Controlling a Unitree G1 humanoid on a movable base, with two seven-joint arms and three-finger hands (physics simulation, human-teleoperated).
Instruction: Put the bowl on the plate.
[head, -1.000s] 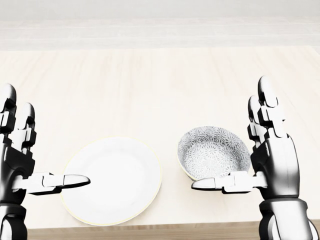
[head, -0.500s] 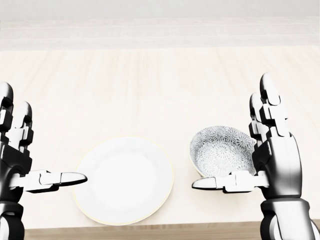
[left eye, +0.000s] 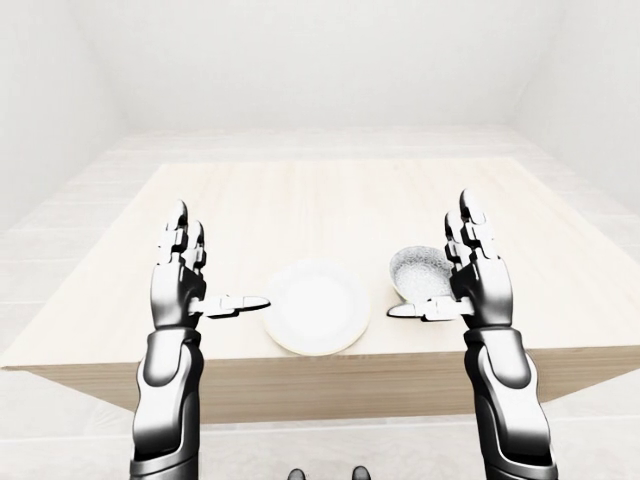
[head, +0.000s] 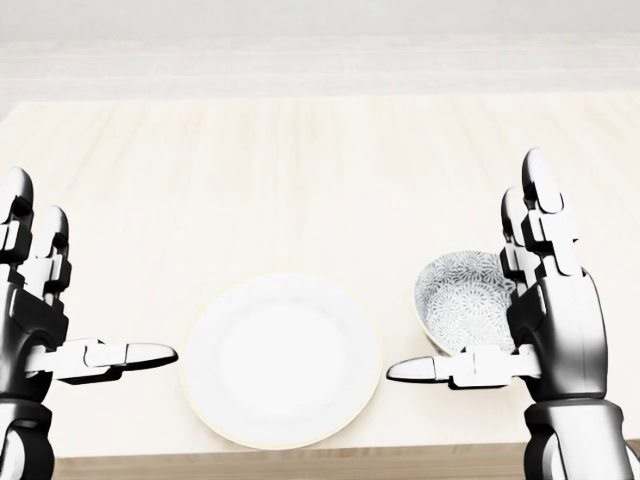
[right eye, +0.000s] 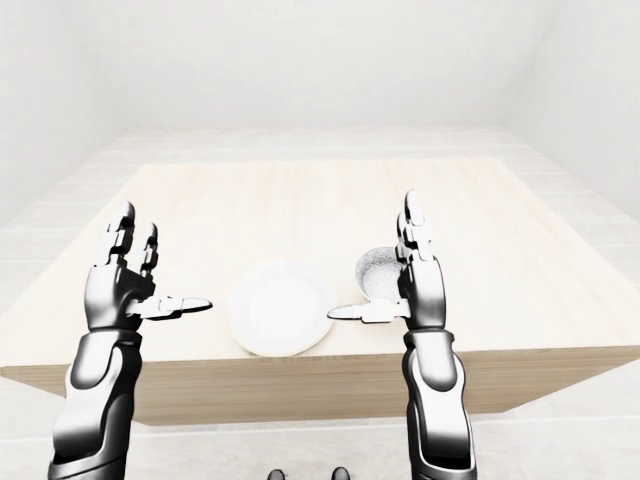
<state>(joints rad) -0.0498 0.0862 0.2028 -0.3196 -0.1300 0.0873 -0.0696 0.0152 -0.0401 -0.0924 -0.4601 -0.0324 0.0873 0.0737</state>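
Bowl (head: 460, 295) sits on the table (head: 300, 160), just right of the plate (head: 282, 358), ungrasped
The right hand (head: 560, 330) stands wide open beside it, its thumb crossing the bowl's lower rim in the head view, holding nothing; the left hand (head: 30, 320) is also spread and empty. A clumsy close could tip the bowl, knock it against the plate, or push it off the near table edge; nothing lies between bowl and plate

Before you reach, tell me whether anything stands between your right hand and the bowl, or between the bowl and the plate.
Nothing visible does. The open right hand is beside the bowl, and only bare table lies between it and the plate.
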